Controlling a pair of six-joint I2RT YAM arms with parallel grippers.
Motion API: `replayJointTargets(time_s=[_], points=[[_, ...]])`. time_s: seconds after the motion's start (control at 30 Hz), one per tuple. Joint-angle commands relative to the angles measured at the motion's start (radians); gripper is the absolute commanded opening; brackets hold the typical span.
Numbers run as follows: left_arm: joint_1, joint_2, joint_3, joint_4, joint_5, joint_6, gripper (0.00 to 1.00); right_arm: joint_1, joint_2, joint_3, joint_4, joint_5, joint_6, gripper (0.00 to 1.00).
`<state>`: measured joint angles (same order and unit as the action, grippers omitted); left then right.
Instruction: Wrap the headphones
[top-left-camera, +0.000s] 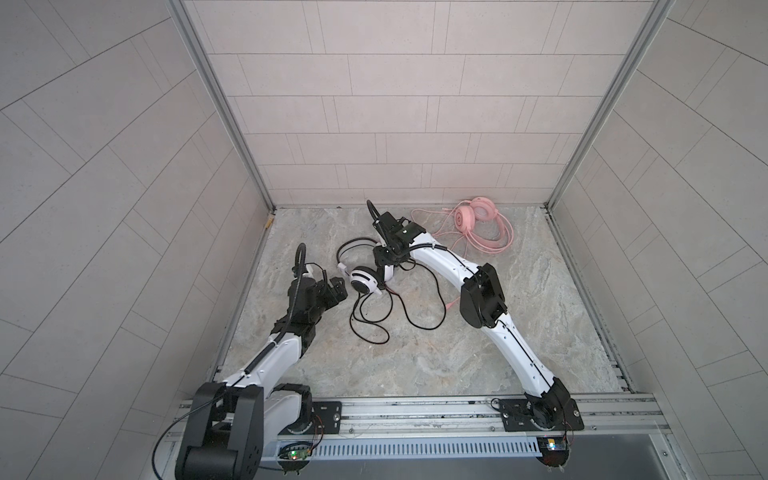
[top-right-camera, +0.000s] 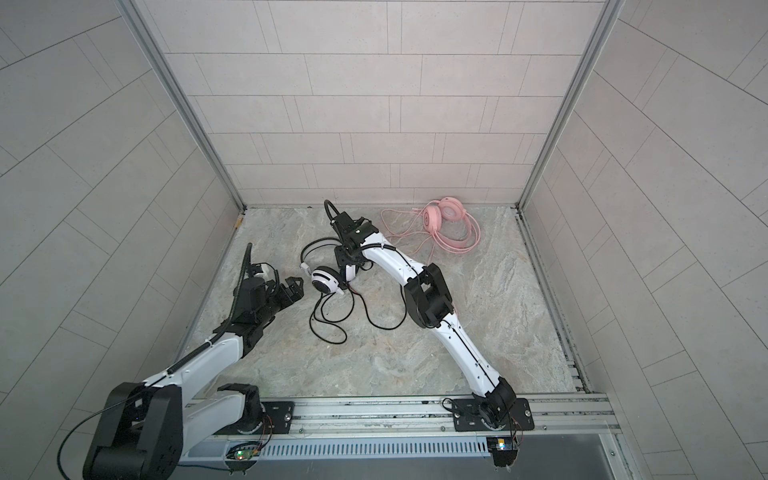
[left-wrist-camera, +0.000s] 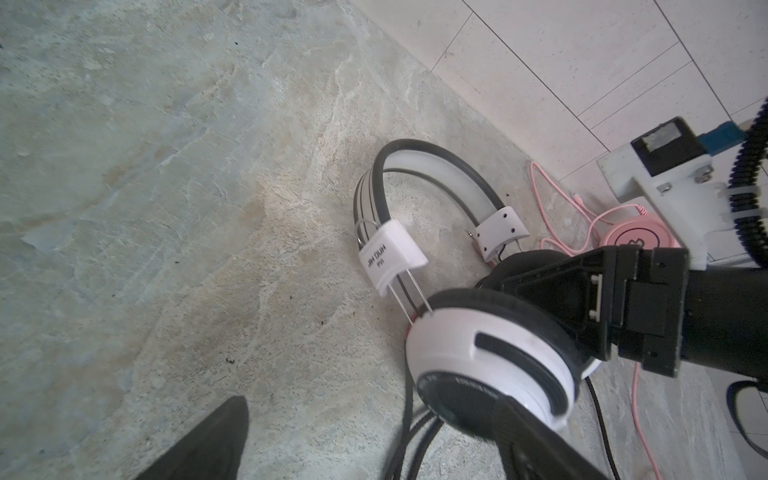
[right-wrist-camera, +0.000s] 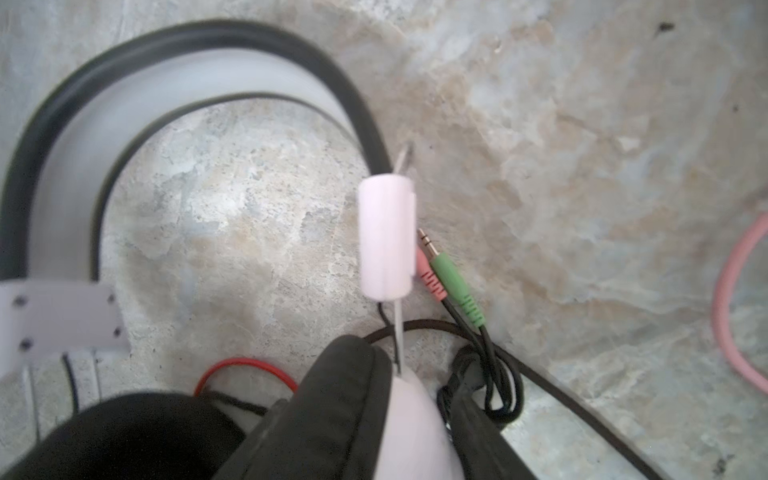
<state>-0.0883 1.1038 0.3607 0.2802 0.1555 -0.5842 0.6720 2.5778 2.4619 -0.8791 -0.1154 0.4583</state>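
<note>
- My right claw (top-left-camera: 384, 266) reaches across the middle and comes down on the white-and-black headset (top-left-camera: 363, 270) from its far right side.
- One ear cup (right-wrist-camera: 399, 415), with its black cushion, sits between my right fingers in the right wrist view. The jaws stand about half apart around it; whether they actually clamp it I cannot tell.
- My left claw (top-left-camera: 336, 289) hovers just left of the same headset, jaws spread wide — nothing between them. The near cup (left-wrist-camera: 494, 357) sits low in the view from that wrist, close in front of my fingertips.
- The striped headset lies on the marbled table (top-left-camera: 415, 365) a little left of centre, its band (left-wrist-camera: 415, 174) arching towards the far side, both cups towards the near side.
- Its black cable (top-left-camera: 374, 320) runs loose over the table in open loops, near and to the right of the cups.
- The green plug (right-wrist-camera: 455, 286) and pink plug (right-wrist-camera: 430, 280) lie side by side just beside the white slider block (right-wrist-camera: 386, 237) on the band.
- A thin red wire (right-wrist-camera: 245, 368) arcs between the two cups.
- The pink headset (top-left-camera: 478, 224) rests at the far right of the table, close to the back wall, well apart from both claws — its pink cable (top-left-camera: 432, 228) is spread in loose curves to its left.
</note>
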Motion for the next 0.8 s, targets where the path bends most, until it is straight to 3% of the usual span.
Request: replayJointTargets(time_s=[0.0,0.1,0.2,0.47,0.6,0.77], points=[[-0.004,0.003,0.024,0.012,0.001,0.0,0.97,0.004,-0.078,-0.046,-0.043,0.021,-0.031,0.56],[-0.002,0.007,0.021,0.028,0.013,-0.006,0.97,0.004,-0.152,-0.141,-0.006,0.032,-0.051,0.44],[-0.002,0.003,0.017,0.033,0.012,-0.008,0.97,0.004,-0.285,-0.356,0.153,0.009,-0.091,0.28],[-0.003,-0.036,-0.016,0.059,-0.016,-0.011,0.97,0.004,-0.652,-0.926,0.551,0.051,-0.157,0.28],[-0.003,-0.035,-0.008,0.077,0.079,0.034,0.97,0.005,-0.807,-1.226,0.8,0.055,-0.187,0.29],[-0.003,-0.029,0.0,0.112,0.191,0.04,0.97,0.003,-0.943,-1.471,1.001,0.092,-0.218,0.29]])
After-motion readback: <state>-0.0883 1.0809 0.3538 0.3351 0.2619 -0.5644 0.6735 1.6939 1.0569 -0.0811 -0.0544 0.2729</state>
